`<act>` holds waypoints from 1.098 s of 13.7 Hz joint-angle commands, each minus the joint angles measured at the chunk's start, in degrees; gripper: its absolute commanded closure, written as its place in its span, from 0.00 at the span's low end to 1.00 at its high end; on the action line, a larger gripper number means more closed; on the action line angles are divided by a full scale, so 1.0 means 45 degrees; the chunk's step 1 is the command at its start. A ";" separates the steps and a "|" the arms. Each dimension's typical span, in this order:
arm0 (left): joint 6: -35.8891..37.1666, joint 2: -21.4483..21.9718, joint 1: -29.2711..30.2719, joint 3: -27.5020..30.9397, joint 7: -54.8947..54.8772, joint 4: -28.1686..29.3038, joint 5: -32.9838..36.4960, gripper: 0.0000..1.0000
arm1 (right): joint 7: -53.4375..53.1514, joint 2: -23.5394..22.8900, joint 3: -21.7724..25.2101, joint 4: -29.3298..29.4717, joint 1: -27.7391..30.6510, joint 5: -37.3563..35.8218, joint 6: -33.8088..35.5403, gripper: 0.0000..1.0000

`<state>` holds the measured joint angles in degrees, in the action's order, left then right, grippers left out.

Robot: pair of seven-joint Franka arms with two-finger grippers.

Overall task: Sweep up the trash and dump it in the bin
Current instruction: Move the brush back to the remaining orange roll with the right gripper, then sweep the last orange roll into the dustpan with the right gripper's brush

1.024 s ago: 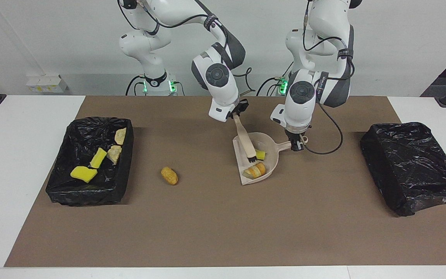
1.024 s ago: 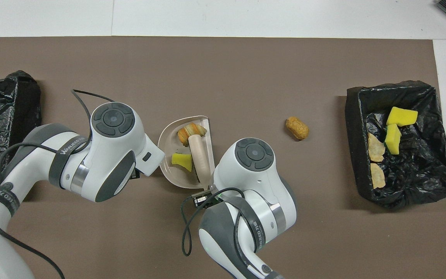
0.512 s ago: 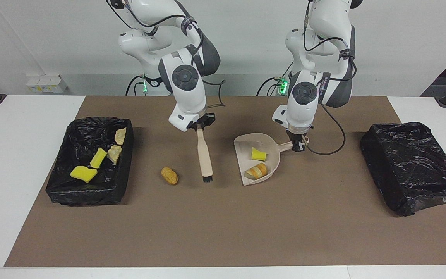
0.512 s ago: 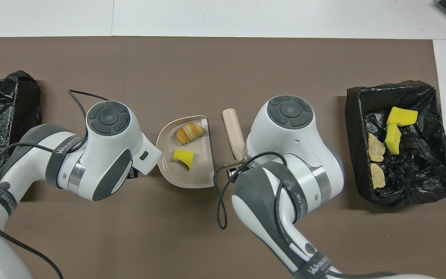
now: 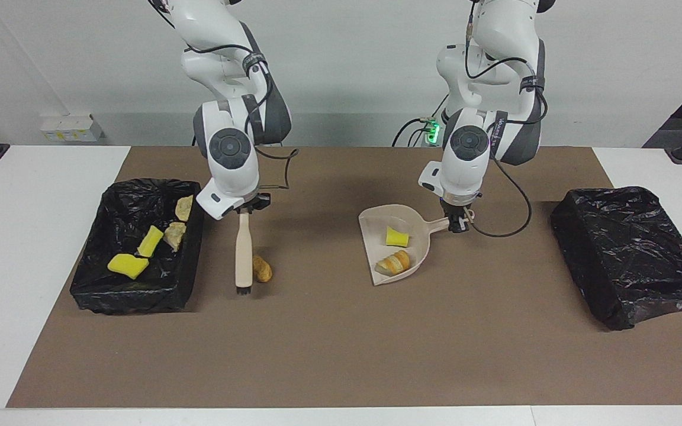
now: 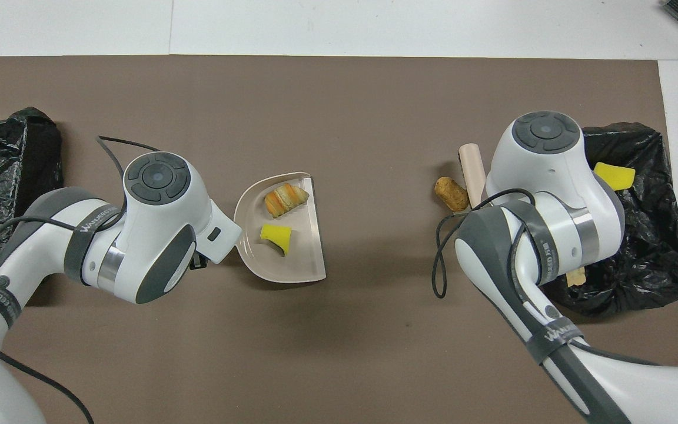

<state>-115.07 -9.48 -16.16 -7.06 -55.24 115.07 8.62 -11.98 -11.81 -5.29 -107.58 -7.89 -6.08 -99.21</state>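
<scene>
Two views complement each other: the facing view shows the right gripper clamped on the handle of a beige brush whose dark bristles reach the brown mat beside a golden-brown bread piece; in the overhead view the right arm covers that grip and much of the lined bin at its end of the table. The left gripper is closed on the handle of the beige dustpan, which holds a yellow sponge chunk and a croissant bit. Four more pieces, two yellow and two pale, lie in the bin, visible fully only in the facing view. A second black-bagged bin, near the left arm's end, is cut off in the overhead view, its inside unseen.
</scene>
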 commanded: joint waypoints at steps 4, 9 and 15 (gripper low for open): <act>-0.0347 0.0367 0.0115 0.0007 0.0068 0.0484 -0.0197 1.00 | 0.0046 0.0418 -0.0289 -0.1210 -0.0821 0.0061 -0.0747 1.00; -0.0288 0.0445 0.0115 0.0007 0.0263 0.0660 -0.0197 1.00 | -0.0111 -0.0344 -0.0348 -0.1151 -0.2190 0.1815 -0.2073 1.00; -0.0482 0.0699 0.0037 -0.0012 0.1142 0.1225 -0.0197 1.00 | -0.1752 -0.0598 -0.0348 -0.1014 -0.4123 0.4704 -0.3342 1.00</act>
<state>-115.17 -8.73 -16.08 -7.23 -51.84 117.05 8.00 -18.65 -13.78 -6.77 -112.55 -24.76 11.00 -112.31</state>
